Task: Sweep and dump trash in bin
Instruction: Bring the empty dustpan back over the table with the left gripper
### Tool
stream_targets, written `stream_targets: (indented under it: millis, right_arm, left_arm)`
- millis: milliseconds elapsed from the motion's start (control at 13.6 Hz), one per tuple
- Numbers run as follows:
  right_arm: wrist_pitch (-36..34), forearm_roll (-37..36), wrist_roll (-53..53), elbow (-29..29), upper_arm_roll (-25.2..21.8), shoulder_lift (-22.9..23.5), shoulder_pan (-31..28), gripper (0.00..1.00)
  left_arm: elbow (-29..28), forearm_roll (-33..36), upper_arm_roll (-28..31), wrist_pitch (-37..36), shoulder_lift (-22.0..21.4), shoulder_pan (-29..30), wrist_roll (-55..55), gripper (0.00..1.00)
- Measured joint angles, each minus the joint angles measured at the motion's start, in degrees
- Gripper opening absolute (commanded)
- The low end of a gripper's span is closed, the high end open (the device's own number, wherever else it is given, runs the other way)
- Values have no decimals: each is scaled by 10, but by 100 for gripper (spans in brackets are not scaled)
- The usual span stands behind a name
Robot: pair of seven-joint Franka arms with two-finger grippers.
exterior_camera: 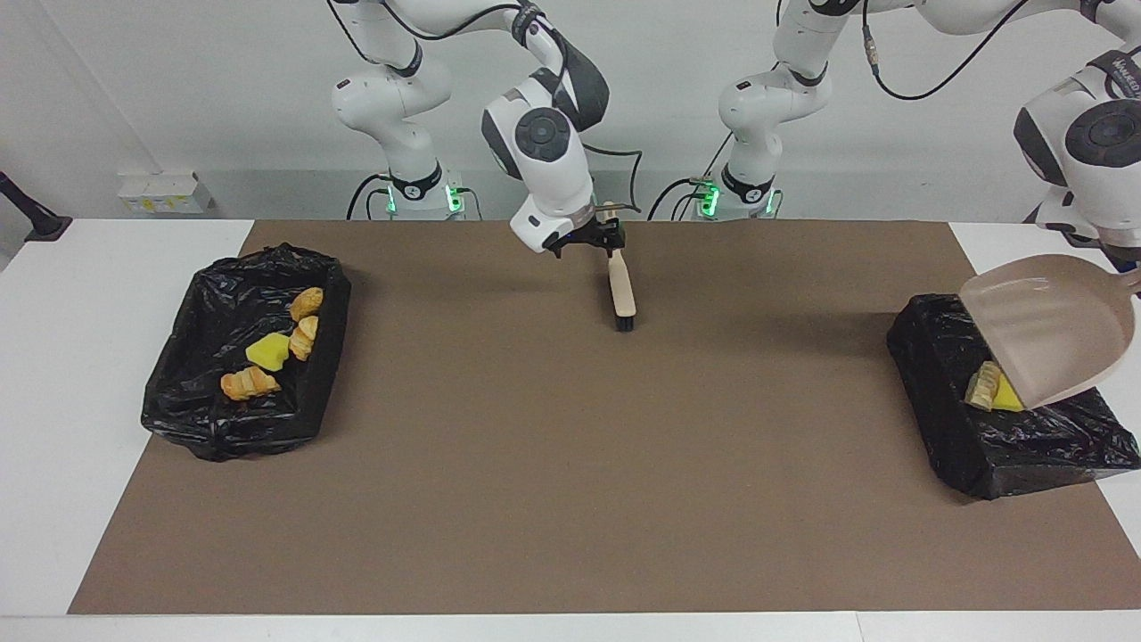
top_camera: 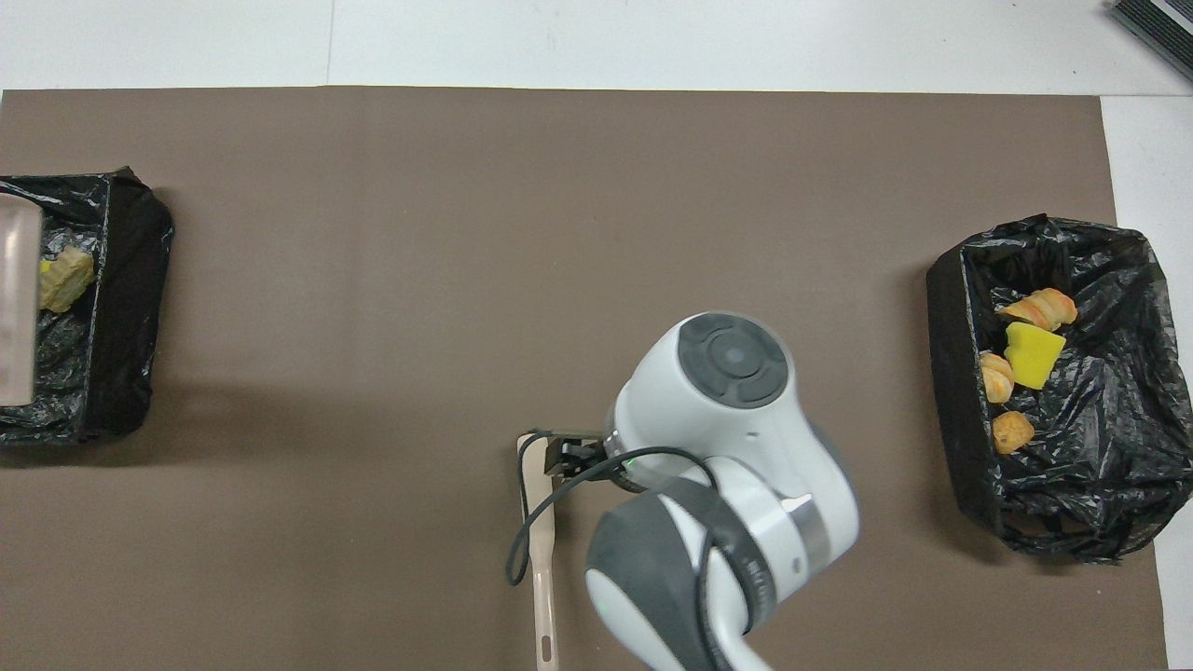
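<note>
Brown mat [exterior_camera: 570,464] covered most of the table, with one black-lined bin at each end.

The bin at the right arm's end [exterior_camera: 178,419] held a yellow sponge chunk [exterior_camera: 267,351] and several bread-like lumps [exterior_camera: 248,383]. The bin at the left arm's end [exterior_camera: 1025,455] had the dustpan [exterior_camera: 1052,330] tipped steeply over it, lip down inside the rim.

My left gripper [exterior_camera: 1130,267] was clamped on the dustpan's handle at the edge of the facing view. I could barely see the fingers themselves.

The brush [exterior_camera: 621,285] lay flat on the mat between the two arm bases, bristle end farther from the robots.

My right gripper [exterior_camera: 588,239] hung well above the brush with its jaws apart, holding nothing.

The trash off the pan, one bread lump [exterior_camera: 982,386] and a yellow sponge piece [exterior_camera: 1009,399], sat in the bin right under the lip, touching each other. Every scrap I could see was in a bin.

My read on handling was that all of it was very light. The sponge would be soft and squash under a pinch, and it could bounce or cling to the pan. The bread lumps looked firmer but rounded, so likely to roll. I judged it better to push them with the bristles and carry them in the pan than to grab them. To pinch one, I'd have taken it across the middle with gentle force.
</note>
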Motion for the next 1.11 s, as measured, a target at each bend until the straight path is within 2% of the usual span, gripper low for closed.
stream_targets:
  millis: [221,443,738,959,1106]
  right_arm:
    - [-21,-30,-79,20,-2,-7,-78,100]
    - [-29,-97,-128,36,-3,-6,-137,100]
    - [-45,-143,-215,64,-6,-6,-234,100]
    - [-46,-176,-242,78,-8,-6,-286,100]
    - [-45,-193,-242,83,-8,-6,-303,100]
  left_arm:
    - [-17,-90,-1,-40,-2,-41,-51,0]
    - [-55,-189,-2,-62,-18,-91,-167,0]
    - [-117,-287,-4,-63,-25,-215,-457,0]
    - [-145,-348,-6,-21,-12,-318,-703,0]
    - [-147,-399,-6,12,-2,-354,-804,0]
